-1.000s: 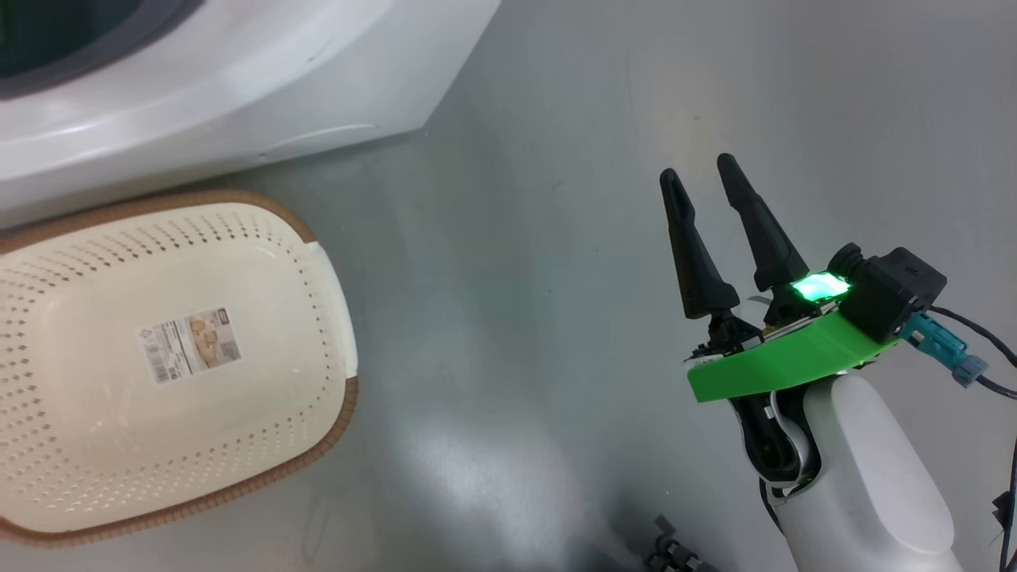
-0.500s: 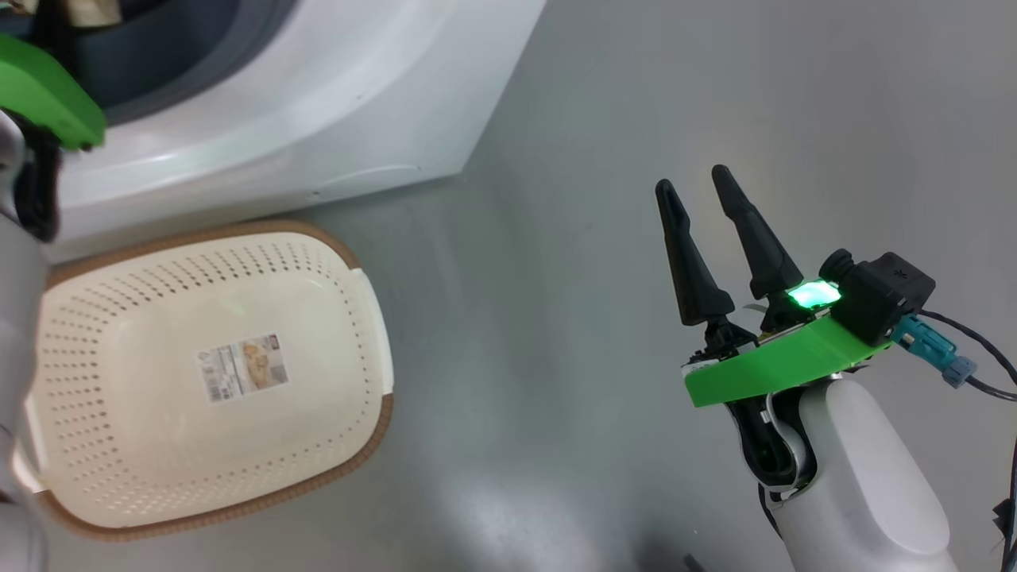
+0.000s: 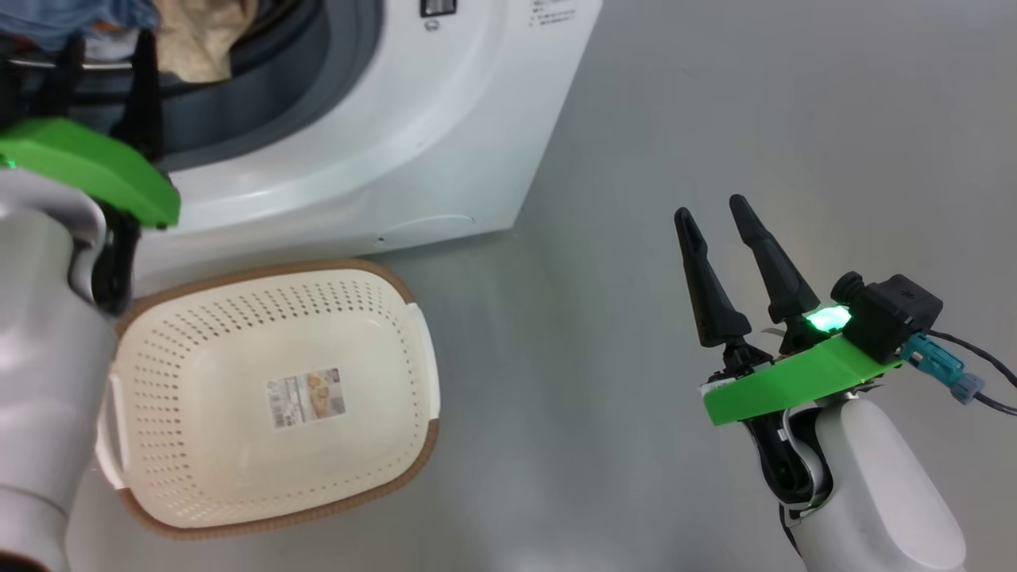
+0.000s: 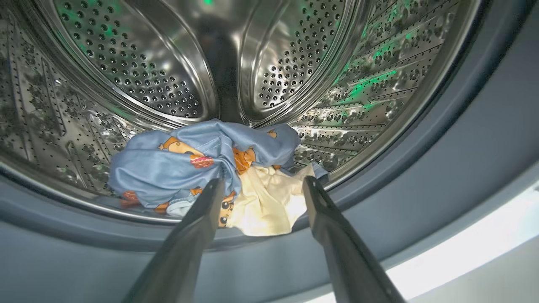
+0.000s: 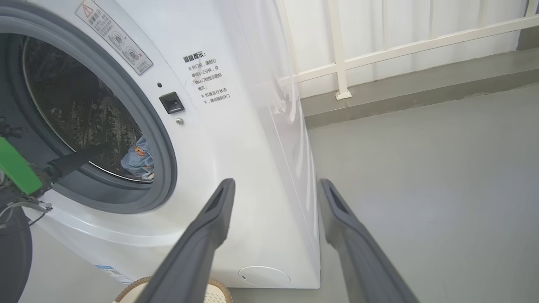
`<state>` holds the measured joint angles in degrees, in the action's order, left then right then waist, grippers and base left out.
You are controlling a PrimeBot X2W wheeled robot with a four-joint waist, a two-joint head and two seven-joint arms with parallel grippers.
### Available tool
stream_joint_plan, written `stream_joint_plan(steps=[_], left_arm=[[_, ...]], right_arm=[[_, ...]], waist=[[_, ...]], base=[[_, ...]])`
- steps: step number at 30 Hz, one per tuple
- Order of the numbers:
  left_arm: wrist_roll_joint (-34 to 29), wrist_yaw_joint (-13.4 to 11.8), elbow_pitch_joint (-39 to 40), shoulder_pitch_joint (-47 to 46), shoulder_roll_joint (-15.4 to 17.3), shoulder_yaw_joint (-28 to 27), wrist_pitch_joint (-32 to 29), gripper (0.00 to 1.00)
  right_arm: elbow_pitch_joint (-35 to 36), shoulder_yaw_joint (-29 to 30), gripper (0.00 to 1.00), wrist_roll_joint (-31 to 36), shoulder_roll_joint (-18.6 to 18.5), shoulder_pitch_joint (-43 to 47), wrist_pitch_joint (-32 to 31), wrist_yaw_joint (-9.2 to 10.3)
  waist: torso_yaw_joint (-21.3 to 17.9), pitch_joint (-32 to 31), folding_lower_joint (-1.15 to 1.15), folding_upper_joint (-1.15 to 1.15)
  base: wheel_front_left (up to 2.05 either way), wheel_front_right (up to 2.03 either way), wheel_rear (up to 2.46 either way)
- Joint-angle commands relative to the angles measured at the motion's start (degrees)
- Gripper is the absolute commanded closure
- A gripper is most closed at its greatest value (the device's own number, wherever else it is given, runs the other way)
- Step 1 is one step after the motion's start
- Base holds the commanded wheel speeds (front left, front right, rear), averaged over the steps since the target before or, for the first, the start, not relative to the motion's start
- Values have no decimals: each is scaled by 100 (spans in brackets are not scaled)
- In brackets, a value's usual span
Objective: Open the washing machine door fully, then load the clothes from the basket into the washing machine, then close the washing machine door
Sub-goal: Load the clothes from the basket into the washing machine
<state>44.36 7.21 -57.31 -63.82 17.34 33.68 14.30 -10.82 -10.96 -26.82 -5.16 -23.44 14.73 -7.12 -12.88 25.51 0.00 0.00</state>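
The washing machine stands at the upper left with its opening uncovered; the washing machine door shows only in part, at the lower left edge of my right wrist view. Blue bear-print clothes with a cream part lie at the front lip of the steel drum. My left gripper is open just in front of them, its fingertips on either side of the cream cloth without gripping it. From the head it shows reaching into the opening. The cream basket sits on the floor below the machine with just a label sticker inside. My right gripper hangs open over bare floor.
Grey floor stretches between the basket and my right arm. The machine's white side rises just left of my right gripper. A white railing and a low kerb run along the far wall.
The head camera has swung, so the machine and basket sit further right and lower in the picture, and my left arm and the drum opening have come into it. My right gripper has risen and turned a little.
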Motion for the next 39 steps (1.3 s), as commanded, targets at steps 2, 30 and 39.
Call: stream_joint_plan(steps=[2,30,39], left_arm=[[-123,-65,275,169,243,-220,69,0],[-1246,-273,3059,3595,-75,-1917,70,0],[-1715,-417,3868,4489,-237,-2377,70,0]], right_arm=[[112,-112,0,-33,-3,131,27,-36],[-146,-185,0,-181,-359,527,27,-36],[-197,-249,0,-216,-422,725,27,-36]], waist=[[181,-221,0,0],[1042,-1392,0,0],[1174,-1755,0,0]], base=[[0,0,0],[0,0,0],[0,0,0]])
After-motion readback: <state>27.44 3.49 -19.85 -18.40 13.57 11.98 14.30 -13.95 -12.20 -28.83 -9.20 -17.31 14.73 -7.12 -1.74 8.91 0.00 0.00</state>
